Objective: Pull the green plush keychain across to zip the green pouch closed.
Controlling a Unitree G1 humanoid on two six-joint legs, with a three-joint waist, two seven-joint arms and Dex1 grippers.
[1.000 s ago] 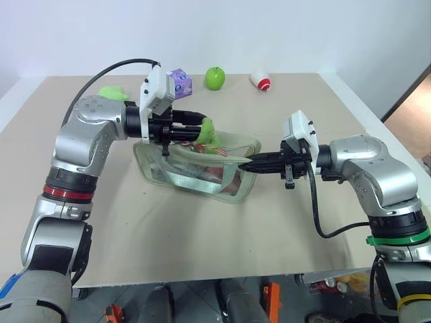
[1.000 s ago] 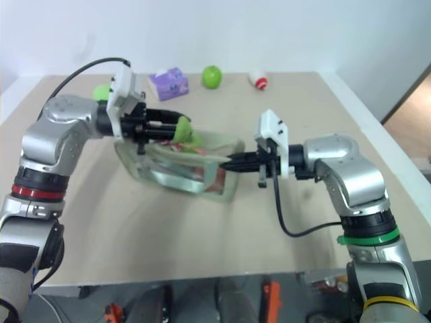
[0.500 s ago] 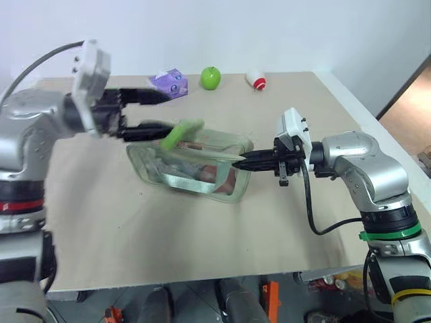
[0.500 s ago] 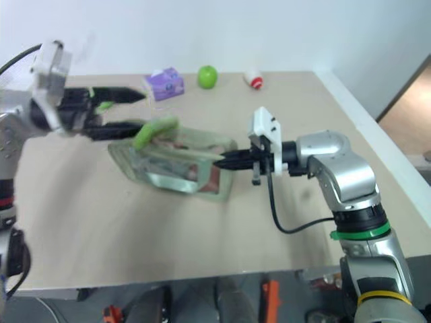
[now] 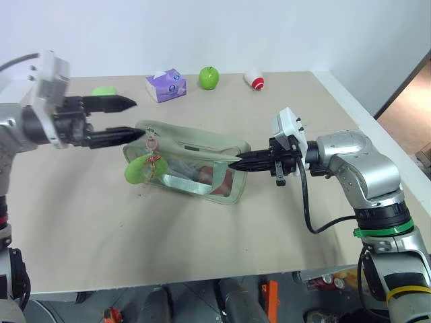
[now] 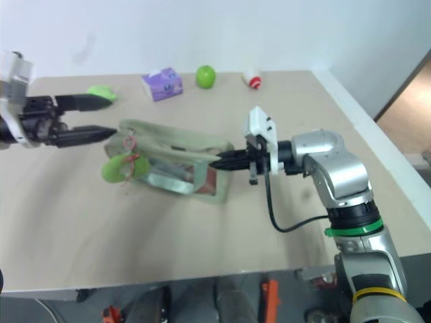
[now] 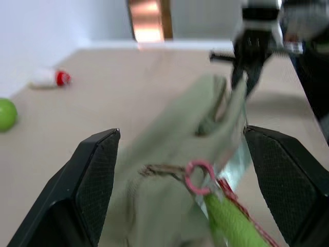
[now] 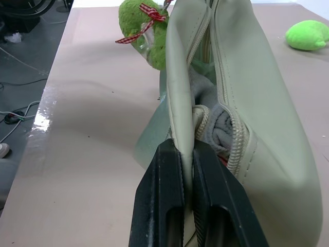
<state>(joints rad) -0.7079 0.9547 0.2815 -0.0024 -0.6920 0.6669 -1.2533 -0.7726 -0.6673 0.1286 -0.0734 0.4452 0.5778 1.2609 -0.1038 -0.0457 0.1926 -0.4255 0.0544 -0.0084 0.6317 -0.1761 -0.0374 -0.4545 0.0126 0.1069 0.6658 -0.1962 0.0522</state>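
The pale green pouch [image 5: 192, 156] lies across the middle of the table, its clear side window facing me. The green plush keychain [image 5: 138, 170] hangs on a red cord from the zipper pull at the pouch's left end, against the pouch's front. My left gripper [image 5: 133, 118] hovers open just left of that end, holding nothing; in the left wrist view the keychain [image 7: 230, 225] and a pink ring [image 7: 198, 176] sit between its spread fingers [image 7: 97, 177]. My right gripper [image 5: 237, 163] is shut on the pouch's right end, pinching an edge of the pouch [image 8: 180, 103].
Along the far edge stand a purple tissue box [image 5: 166, 85], a green apple [image 5: 209, 77] and a small red-and-white object [image 5: 256, 79]. A light-green plush toy [image 5: 104, 91] lies behind my left gripper. The table's right edge runs beside my right arm.
My left gripper opened, let go of the keychain and drew away to the left. The keychain dropped to hang at the pouch's left end. The right gripper kept its hold.
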